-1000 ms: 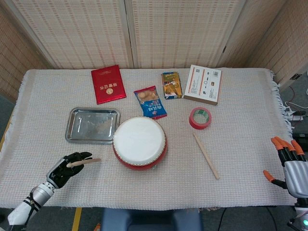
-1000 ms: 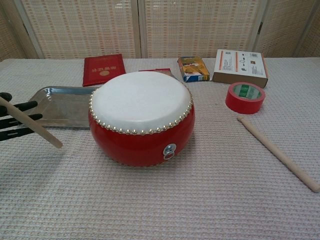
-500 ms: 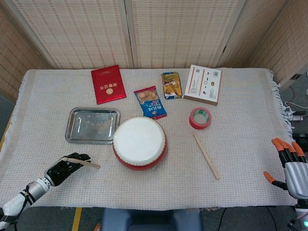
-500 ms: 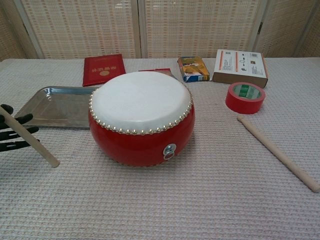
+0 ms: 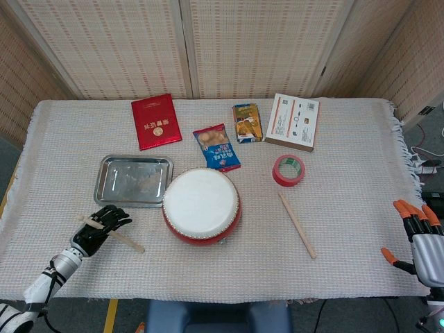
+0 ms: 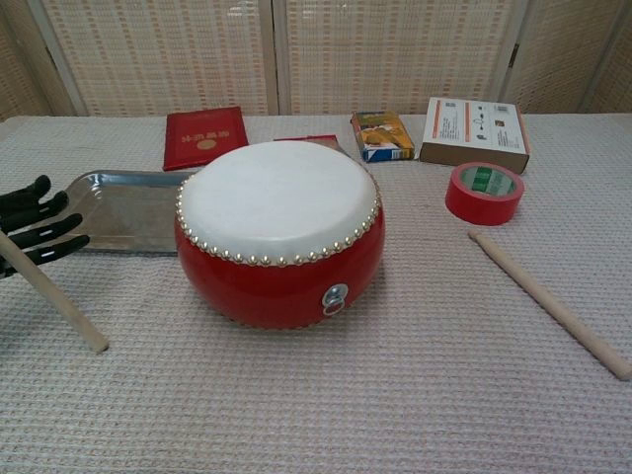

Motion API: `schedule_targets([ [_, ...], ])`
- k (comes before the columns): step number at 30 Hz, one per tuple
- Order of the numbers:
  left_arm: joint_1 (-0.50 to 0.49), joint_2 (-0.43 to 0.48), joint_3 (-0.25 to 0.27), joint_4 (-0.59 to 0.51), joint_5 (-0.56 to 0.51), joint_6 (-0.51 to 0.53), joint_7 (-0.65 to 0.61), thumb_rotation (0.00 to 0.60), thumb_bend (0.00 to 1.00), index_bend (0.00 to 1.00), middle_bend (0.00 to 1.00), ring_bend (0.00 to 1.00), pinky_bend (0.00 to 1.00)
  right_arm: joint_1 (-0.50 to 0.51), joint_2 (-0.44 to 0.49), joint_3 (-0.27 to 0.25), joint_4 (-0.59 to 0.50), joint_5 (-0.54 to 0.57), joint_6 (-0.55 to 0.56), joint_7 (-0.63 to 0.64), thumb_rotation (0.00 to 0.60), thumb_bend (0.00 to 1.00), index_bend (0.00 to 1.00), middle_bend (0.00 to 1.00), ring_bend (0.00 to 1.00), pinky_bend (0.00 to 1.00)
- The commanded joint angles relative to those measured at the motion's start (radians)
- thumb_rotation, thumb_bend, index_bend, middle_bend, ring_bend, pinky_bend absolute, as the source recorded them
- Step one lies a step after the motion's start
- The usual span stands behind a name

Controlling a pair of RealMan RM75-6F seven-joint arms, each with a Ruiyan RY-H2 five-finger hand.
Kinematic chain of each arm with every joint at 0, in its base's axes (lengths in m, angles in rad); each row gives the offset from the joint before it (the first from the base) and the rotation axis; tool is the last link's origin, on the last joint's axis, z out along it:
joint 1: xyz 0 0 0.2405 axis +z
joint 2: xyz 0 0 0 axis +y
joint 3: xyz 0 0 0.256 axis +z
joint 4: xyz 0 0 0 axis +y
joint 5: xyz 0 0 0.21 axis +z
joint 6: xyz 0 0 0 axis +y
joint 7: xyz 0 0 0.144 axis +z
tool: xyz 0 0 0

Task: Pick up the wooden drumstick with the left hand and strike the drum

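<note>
gripping drumstick (image 5: 114,233), left hand (image 5: 97,227); right hand (image 5: 418,234) head-view only

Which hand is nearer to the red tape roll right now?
Right. The right hand hangs off the table's right edge, open, past the red tape roll. The left hand holds a drumstick left of the drum.

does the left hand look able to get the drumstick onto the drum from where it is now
Probably yes: the left hand holds the drumstick just left of the drum, with only bare cloth between them.
</note>
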Motion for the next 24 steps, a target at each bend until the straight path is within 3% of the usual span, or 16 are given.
schedule_targets([
  [1,0.002,-0.008,-0.003,0.004,0.012,0.0,-0.002,0.6,0.4,0.47,0.46,0.36,0.35,-0.001,0.0,0.0,0.001,0.0,0.001,0.001,0.6,0.2,0.03,0.05,0.0,0.0],
  [12,0.012,-0.037,-0.007,-0.036,0.018,0.007,0.178,0.6,0.4,0.47,0.51,0.43,0.44,0.003,0.004,0.005,-0.001,-0.002,-0.001,0.0,0.6,0.2,0.03,0.05,0.0,0.0],
  [24,0.006,-0.066,0.006,-0.054,0.055,0.011,0.249,0.6,0.41,0.48,0.53,0.45,0.44,-0.005,0.014,0.015,-0.008,0.002,0.024,-0.007,0.6,0.2,0.03,0.05,0.0,0.0],
])
